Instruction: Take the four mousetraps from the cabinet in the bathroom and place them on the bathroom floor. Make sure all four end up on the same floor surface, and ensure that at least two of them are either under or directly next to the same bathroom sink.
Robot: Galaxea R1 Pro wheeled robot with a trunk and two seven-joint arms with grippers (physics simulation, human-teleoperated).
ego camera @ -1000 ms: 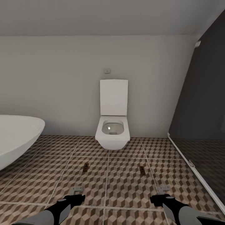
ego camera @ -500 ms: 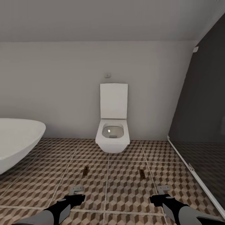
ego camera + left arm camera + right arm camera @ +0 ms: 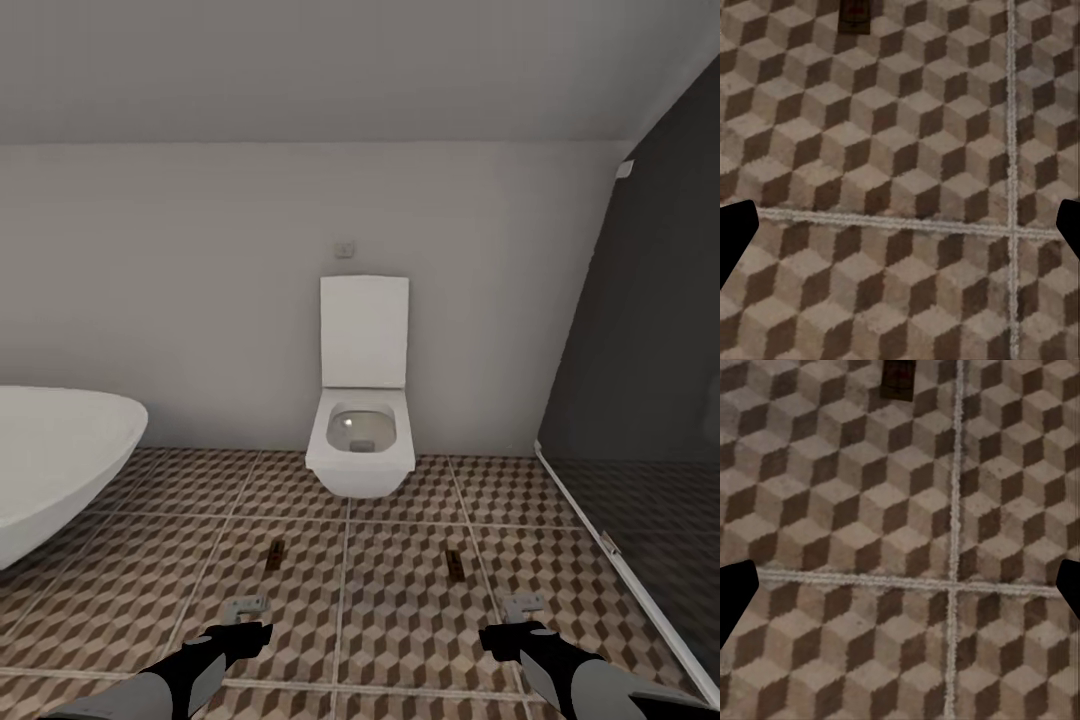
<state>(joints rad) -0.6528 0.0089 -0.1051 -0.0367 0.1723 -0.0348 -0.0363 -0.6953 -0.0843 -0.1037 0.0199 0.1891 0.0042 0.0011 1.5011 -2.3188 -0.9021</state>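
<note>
Two small brown mousetraps lie flat on the cube-patterned bathroom floor [image 3: 400, 600], in front of the toilet. One mousetrap [image 3: 275, 553] is ahead of my left gripper [image 3: 247, 608], and its end shows in the left wrist view [image 3: 856, 15]. The other mousetrap [image 3: 455, 562] is ahead of my right gripper [image 3: 523, 606] and reappears in the right wrist view [image 3: 898, 379]. Both grippers hang low over the tiles, open and empty, with dark fingertips [image 3: 735, 240] [image 3: 735, 596] far apart. The cabinet and the sink are out of view.
A white square toilet [image 3: 362, 440] hangs on the far wall, straight ahead. The big oval white bathtub [image 3: 50, 460] fills the left side. A dark grey glass partition [image 3: 650, 400] with a white bottom rail closes off the right.
The whole picture has slid downward and the toilet looks slightly smaller, so the camera has moved. Both grippers hold the same spots in the view, and the mousetraps lie still.
</note>
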